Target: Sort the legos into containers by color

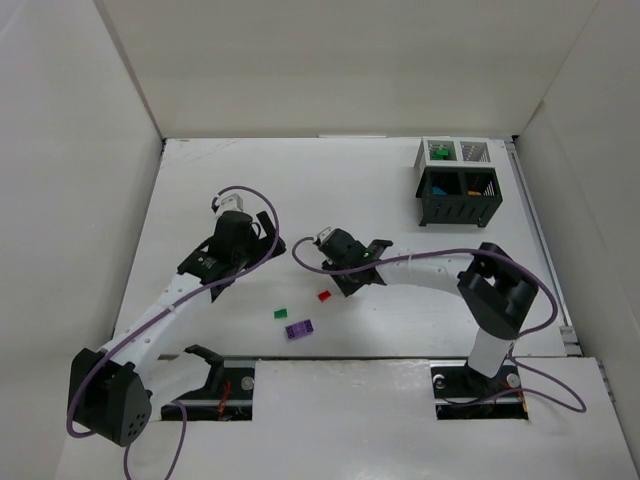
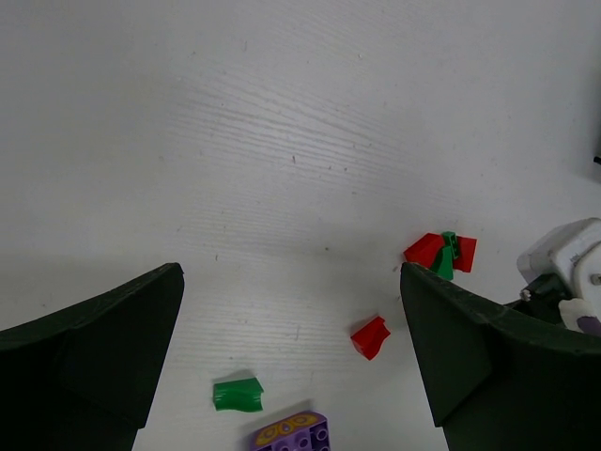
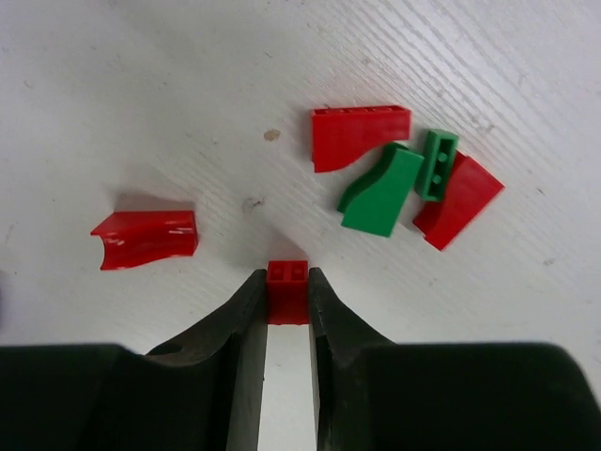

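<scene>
My right gripper (image 3: 286,289) is shut on a small red lego brick (image 3: 287,274) right at the table top. Just beyond it lie loose legos: a red curved piece (image 3: 146,238), a red slope (image 3: 361,134), a green slope (image 3: 383,193), a small green brick (image 3: 437,164) and another red piece (image 3: 458,202). My left gripper (image 2: 289,282) hangs open over bare table, holding nothing. Near it lie a green lego (image 2: 237,394), a purple lego (image 2: 291,434) and a red lego (image 2: 370,336). The containers (image 1: 458,182) stand at the far right, away from both grippers.
In the top view the right gripper (image 1: 355,268) is mid-table and the left gripper (image 1: 212,270) is to its left. White walls enclose the table on three sides. The containers hold some coloured pieces. A metal rail (image 1: 545,250) runs along the right edge.
</scene>
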